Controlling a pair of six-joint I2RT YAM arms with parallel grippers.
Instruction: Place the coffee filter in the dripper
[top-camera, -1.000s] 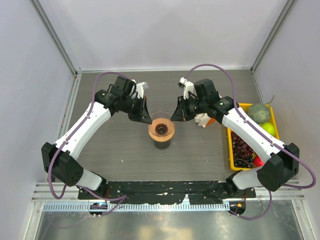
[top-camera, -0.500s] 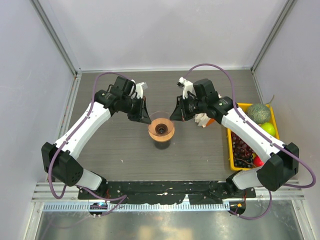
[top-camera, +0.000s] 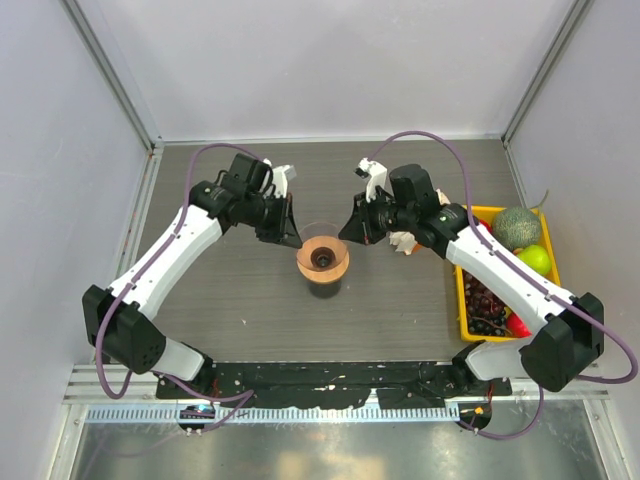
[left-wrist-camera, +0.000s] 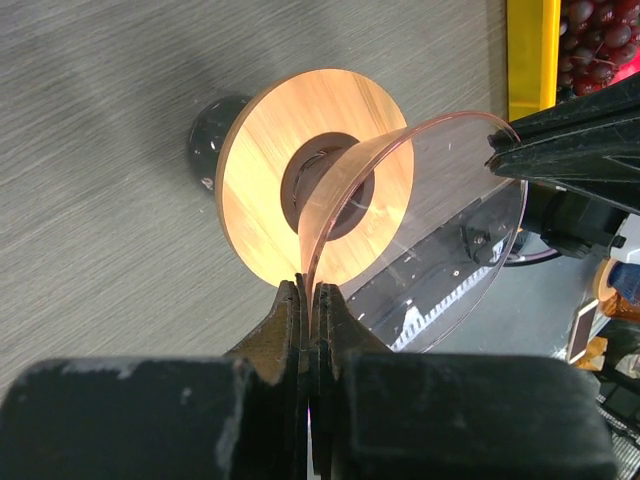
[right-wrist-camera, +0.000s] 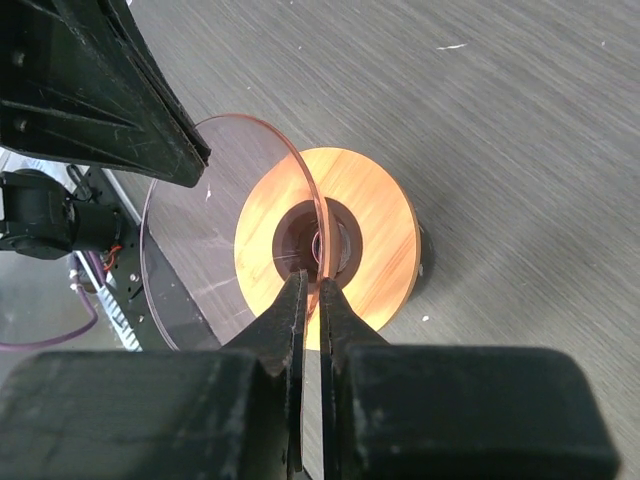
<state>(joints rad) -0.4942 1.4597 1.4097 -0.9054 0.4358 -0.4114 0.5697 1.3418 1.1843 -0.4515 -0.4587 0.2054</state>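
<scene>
Now left pincer (left-wrist-camera: 308, 290) and right pincer (right-wrist-camera: 310, 282) each pinch the dripper's (top-camera: 323, 260) clear rim, opposite sides, apparently steadying it. No filter inside; white paper (top-camera: 405, 240) just right of the dripper. Next, 1 pincer should release and fetch.

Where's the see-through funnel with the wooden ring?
In the top view, the clear funnel-shaped dripper with a tan wooden ring sits mid-table, its rim pinched by the left claw and right claw, left of the yellow fruit tray.
</scene>
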